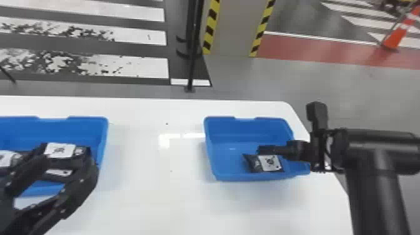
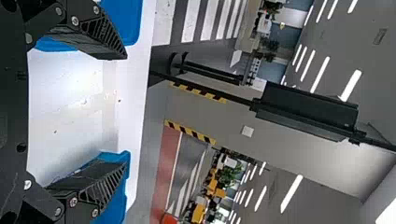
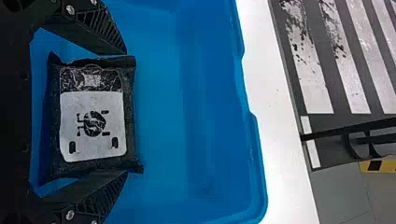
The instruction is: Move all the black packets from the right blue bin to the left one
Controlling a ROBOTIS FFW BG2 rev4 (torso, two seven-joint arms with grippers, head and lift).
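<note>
- Work item: one black packet (image 3: 93,126) lies in the right bin (image 1: 247,126), close to its front edge and right of centre, white label (image 3: 91,140) facing up.
- Right gripper (image 3: 126,113): jaws spread, one finger at each end of the packet. Firm contact cannot be confirmed; treat the packet as not gripped.
- Left gripper (image 2: 127,106): jaws open, nothing between them; located at the left bin (image 1: 73,129), by its right side.
- Left bin contents: at least two packets (image 1: 59,150), one of them toward the right edge. Both bins stand on the table (image 1: 156,156).
- Handling: the packet looks like a soft, filled pouch — probably light to moderate in weight, pliable, with a slightly slippery film skin. The contents may shift when squeezed.
- Grip point: close on the filled body, centred between front and rear sides. Avoid holding by the crimped end seams alone; they may fold or slide out.
- Next step, as judged: lower slightly if required, close with moderate force, then lift straight up past the bin's rim.
- Caution: a shallow grip could let the packet sag or drop. Keep the left gripper away from the release area.
- Progress, as judged: near completion — one packet remains to be transferred.
</note>
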